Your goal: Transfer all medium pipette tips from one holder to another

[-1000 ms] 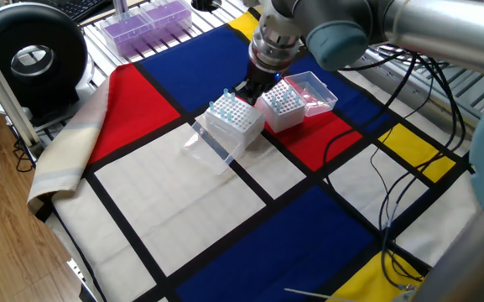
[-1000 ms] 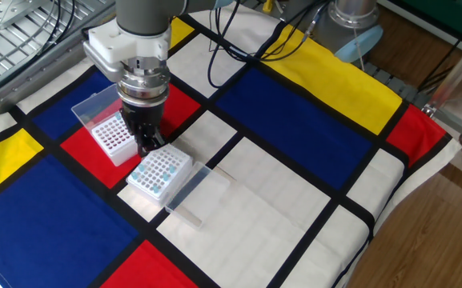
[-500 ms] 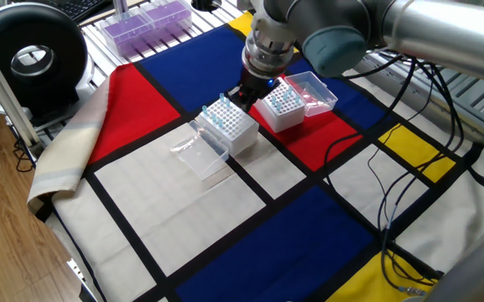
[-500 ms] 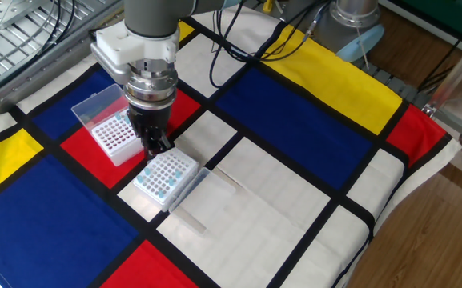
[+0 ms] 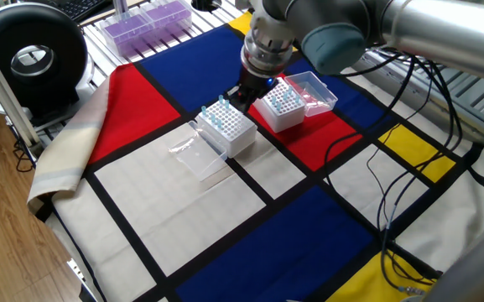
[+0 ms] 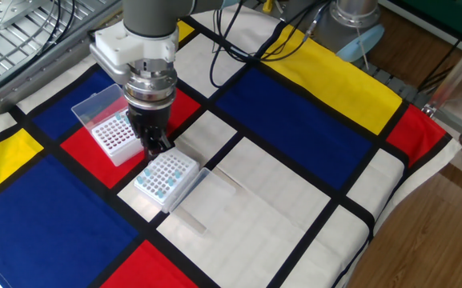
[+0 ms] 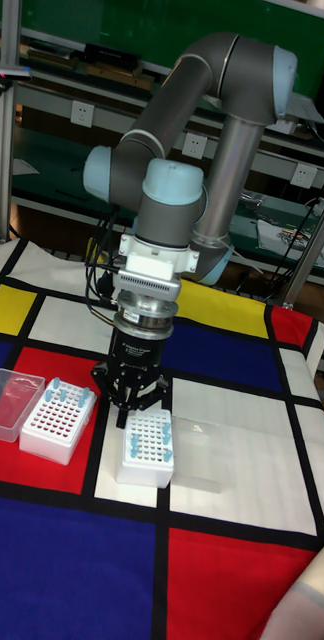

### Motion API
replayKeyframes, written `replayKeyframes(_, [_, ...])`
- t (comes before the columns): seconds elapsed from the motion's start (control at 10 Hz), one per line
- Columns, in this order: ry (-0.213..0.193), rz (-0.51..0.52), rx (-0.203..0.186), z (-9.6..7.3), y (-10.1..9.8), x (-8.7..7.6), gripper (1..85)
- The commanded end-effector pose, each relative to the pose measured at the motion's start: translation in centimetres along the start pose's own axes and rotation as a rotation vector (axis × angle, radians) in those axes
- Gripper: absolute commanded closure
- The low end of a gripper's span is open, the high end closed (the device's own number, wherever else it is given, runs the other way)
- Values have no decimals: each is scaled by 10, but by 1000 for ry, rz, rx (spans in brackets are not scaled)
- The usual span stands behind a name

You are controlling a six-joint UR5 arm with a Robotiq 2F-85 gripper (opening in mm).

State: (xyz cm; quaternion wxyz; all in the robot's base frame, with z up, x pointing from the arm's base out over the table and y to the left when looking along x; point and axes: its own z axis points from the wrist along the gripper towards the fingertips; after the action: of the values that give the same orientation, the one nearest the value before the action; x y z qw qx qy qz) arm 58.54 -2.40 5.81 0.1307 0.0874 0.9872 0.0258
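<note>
The medium pipette tips [image 5: 222, 115] [image 6: 163, 173] [image 7: 146, 436], with light-blue tops, stand in a white rack [image 5: 234, 134] [image 6: 152, 190] [image 7: 144, 471] on the white square. My gripper [image 5: 242, 92] [image 6: 155, 146] [image 7: 133, 411] points down at this rack's back edge. Its fingers are drawn together, and I cannot make out anything between them. A second white rack [image 5: 281, 107] [image 6: 110, 137] [image 7: 59, 421] sits on the red square just behind, its hinged clear lid [image 5: 314, 89] [image 6: 94, 106] [image 7: 7, 396] folded open.
The first rack's clear lid [image 5: 195, 152] [image 6: 195, 199] [image 7: 200, 456] lies flat beside it. Purple-filled trays [image 5: 145, 20] and a round black device [image 5: 30, 57] stand past the cloth's far edge. Cables [image 5: 409, 159] trail over the right side of the cloth.
Over the first half second the gripper shifted slightly, and the blue-tip rack and its lid slid a little along with it. Nothing has moved since.
</note>
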Motion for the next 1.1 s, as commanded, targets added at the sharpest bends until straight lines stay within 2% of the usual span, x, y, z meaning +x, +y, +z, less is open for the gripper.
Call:
replayKeyframes(0.0, [19, -17, 1, -7, -13, -1, 847])
replayKeyframes(0.2, [43, 11, 16, -21, -9, 1, 847])
replayKeyframes(0.4, [57, 14, -12, -27, 4, 2, 780])
replayKeyframes(0.6, [64, 26, -17, -34, 16, 0, 743])
replayKeyframes(0.8, [70, 36, -23, -37, 30, -2, 717])
replayKeyframes(1.0, [72, 28, -21, -36, 35, -3, 670])
